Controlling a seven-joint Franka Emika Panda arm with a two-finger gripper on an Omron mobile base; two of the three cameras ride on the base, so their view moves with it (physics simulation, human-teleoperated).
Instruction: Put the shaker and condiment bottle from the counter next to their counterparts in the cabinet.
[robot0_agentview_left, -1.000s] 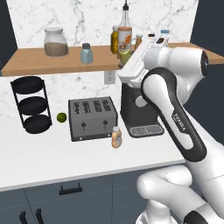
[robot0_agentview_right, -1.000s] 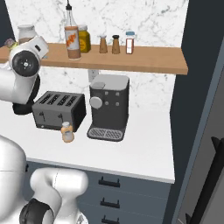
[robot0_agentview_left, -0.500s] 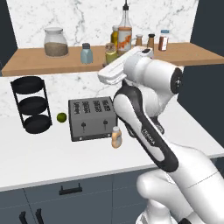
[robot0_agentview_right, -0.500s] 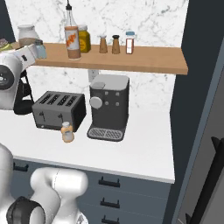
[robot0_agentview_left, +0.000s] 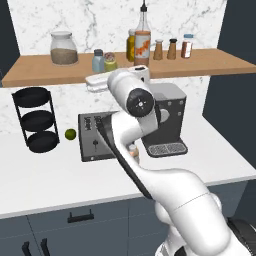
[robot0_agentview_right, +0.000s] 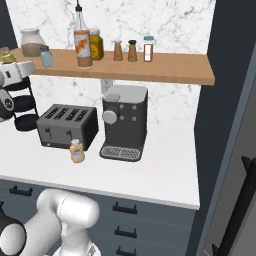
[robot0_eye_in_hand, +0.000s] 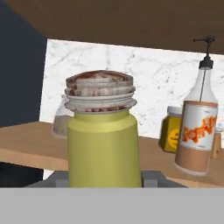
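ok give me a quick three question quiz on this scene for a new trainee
1. True or false: the gripper is shut on the shaker.
2. Where does the condiment bottle stand?
A. on the shelf
B. on the counter, in front of the toaster
C. inside the black rack
3. Fill in: in the left base view the held shaker is next to the ____ shaker on the shelf.

Key
1. true
2. B
3. pale blue
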